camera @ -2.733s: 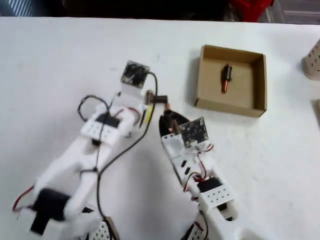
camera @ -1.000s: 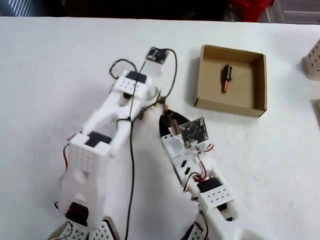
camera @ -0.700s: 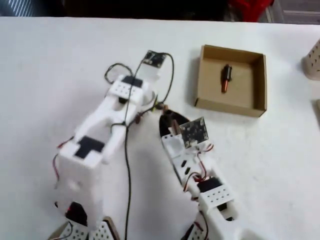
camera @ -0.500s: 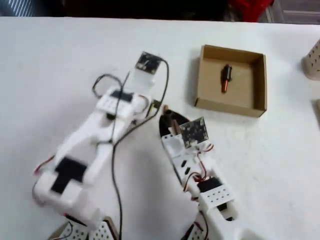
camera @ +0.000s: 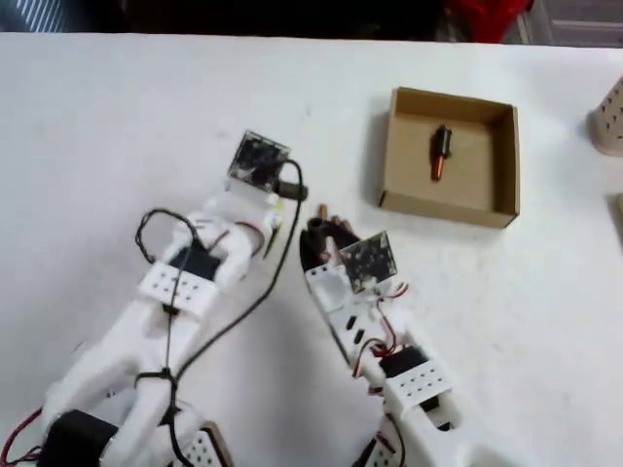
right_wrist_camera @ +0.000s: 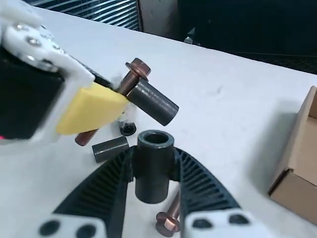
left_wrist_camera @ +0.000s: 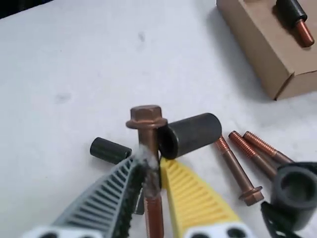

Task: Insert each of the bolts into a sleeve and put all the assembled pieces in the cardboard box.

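The white table [camera: 117, 117] spreads under both of my arms, my left arm [camera: 165, 292] and my right arm [camera: 389, 350] side by side, their tips close together near the middle. The cardboard box [camera: 477, 170] sits open on the table, off to the right of my claws and apart from both. One finished piece [camera: 439, 152] lies inside it: a black sleeve with a copper bolt end sticking out.

My left claw [left_wrist_camera: 151, 166] is closed on a copper bolt [left_wrist_camera: 144, 118]. The grey and yellow fingers pinch its shaft, and its flanged head stands up past the fingertips. My right claw [right_wrist_camera: 155, 154] is clamped on a dark sleeve [right_wrist_camera: 154, 173], held upright with its open bore facing up between the two black fingers. It sits near my left claw's bolt.

A long sleeve [left_wrist_camera: 190, 135] shows just beside the held bolt's head, at the tip of the yellow finger. It touches the bolt and is raised off the table. A short sleeve [left_wrist_camera: 110, 149] lies on its side on the table just beside my left claw. Three loose bolts [left_wrist_camera: 237, 166] lie close together on the table between my claws and the box.
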Robot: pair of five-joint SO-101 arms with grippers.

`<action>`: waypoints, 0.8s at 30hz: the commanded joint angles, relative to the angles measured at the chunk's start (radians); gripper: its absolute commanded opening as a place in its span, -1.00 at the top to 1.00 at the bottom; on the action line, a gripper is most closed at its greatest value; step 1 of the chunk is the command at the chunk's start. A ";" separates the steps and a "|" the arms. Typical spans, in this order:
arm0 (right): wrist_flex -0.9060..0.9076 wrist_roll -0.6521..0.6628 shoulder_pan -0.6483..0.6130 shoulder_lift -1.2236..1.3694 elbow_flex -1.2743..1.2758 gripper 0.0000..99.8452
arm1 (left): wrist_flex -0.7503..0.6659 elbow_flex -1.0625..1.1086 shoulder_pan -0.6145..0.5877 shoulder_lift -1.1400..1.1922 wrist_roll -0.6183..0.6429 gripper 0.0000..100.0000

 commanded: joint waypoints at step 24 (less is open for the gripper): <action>-0.021 -0.014 0.050 -0.030 0.009 0.97 | 0.339 -0.664 -0.010 0.697 -0.015 0.77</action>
